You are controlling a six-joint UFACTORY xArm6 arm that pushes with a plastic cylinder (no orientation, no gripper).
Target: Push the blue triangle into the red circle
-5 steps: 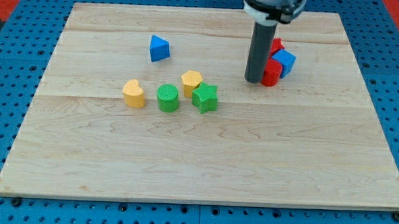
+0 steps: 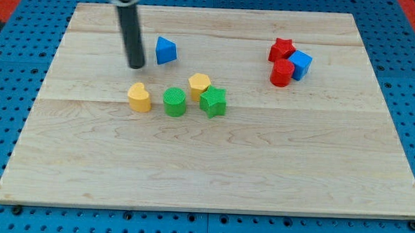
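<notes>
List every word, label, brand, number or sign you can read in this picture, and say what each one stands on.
None: no readable text shows anywhere. The light wooden board, the blue triangle block, the red circle block, the other coloured blocks and the dark rod ending in my tip all carry no markings.

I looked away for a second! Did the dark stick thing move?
Yes. My tip went toward the view's left, from beside the red round block to just left of the blue triangle block, not touching it.
</notes>
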